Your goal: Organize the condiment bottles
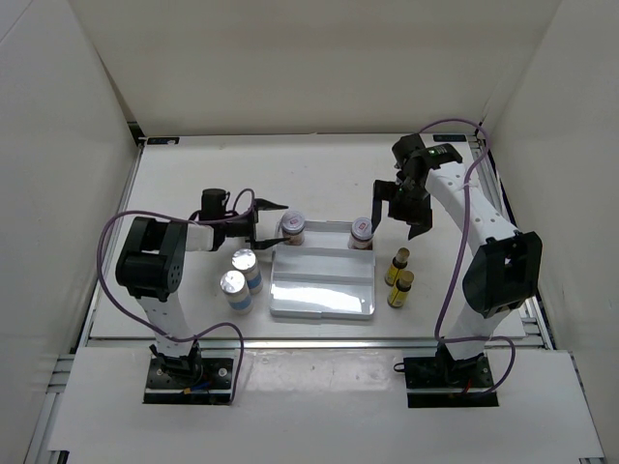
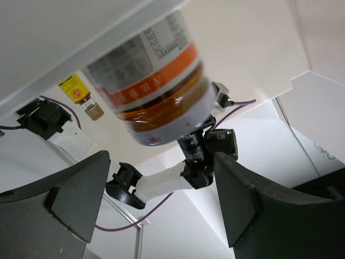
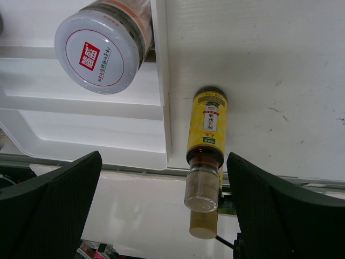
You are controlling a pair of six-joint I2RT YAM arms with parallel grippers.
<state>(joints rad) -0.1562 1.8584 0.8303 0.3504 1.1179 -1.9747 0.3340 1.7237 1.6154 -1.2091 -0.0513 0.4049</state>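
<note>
Two brownish jars with red-marked white lids stand at the white tray's (image 1: pixel 322 302) far corners: one at the left (image 1: pixel 293 229), one at the right (image 1: pixel 362 231). My left gripper (image 1: pixel 273 222) is open, its fingers on either side of the left jar (image 2: pixel 151 86) without touching it. My right gripper (image 1: pixel 398 220) is open and empty, hovering just right of the right jar (image 3: pixel 97 51). Two slim yellow bottles (image 1: pixel 397 265) (image 1: pixel 401 288) stand right of the tray; the right wrist view shows them (image 3: pixel 207 137). Two silver-topped cylinders (image 1: pixel 244 269) (image 1: pixel 235 290) stand left of the tray.
The tray's ridged floor holds nothing else. White walls enclose the table on three sides. Purple cables loop from both arms. The right arm (image 2: pixel 178 178) shows beyond the jar in the left wrist view.
</note>
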